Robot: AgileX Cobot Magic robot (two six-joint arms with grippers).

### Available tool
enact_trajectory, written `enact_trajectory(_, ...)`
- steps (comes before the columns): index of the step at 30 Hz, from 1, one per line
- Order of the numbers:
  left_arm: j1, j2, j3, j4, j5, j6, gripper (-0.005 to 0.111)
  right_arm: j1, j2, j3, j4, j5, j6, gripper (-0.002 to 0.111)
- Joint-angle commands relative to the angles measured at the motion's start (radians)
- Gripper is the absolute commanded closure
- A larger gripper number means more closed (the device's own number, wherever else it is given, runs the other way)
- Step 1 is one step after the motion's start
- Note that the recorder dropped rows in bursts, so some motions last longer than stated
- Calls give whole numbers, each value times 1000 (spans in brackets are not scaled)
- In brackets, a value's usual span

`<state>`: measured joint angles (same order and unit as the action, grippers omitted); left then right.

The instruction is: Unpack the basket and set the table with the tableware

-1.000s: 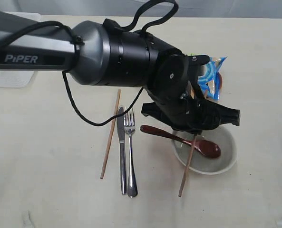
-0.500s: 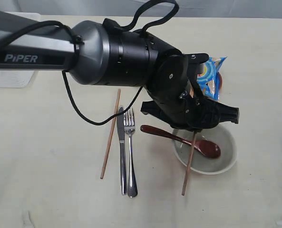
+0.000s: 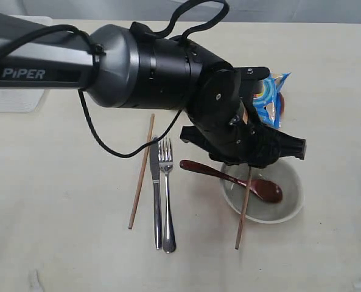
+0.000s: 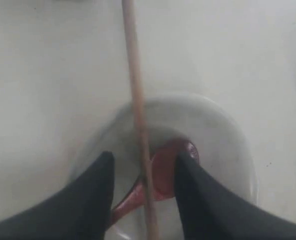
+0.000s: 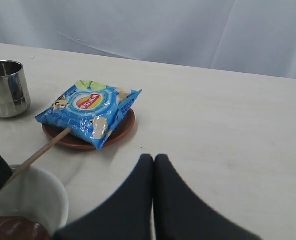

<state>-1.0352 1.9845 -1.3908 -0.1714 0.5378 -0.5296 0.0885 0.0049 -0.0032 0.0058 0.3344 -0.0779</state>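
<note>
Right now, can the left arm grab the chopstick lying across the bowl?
Probably yes. The left pincer is open right above the chopstick, one finger each side, with nothing in the way. The spoon lies underneath in the bowl, so it might get nudged.

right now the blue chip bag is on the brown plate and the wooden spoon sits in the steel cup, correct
Not quite. The wooden spoon sits in the cream bowl, not the steel cup, as the exterior view shows. The blue chip bag is on the brown plate.
</note>
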Motion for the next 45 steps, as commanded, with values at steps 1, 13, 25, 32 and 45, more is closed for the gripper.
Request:
enact_trajectory(1,1,-62,-15,98,32,13,68,-5,-5,3,-6,1,2,109)
enact_trajectory(13,8,-264,-13,614,471,-202,68,-5,-5,3,-6,1,2,109)
enact_trajectory(25,235,-378,375,165,310,46,68,-5,-5,3,-6,1,2,109)
enact_trajectory(32,223,-374,585,105,5,92,68,-5,-5,3,-6,1,2,109)
enact_trajectory(45,223,-269,602,3,-197,122,69,-5,-5,3,-6,1,2,109)
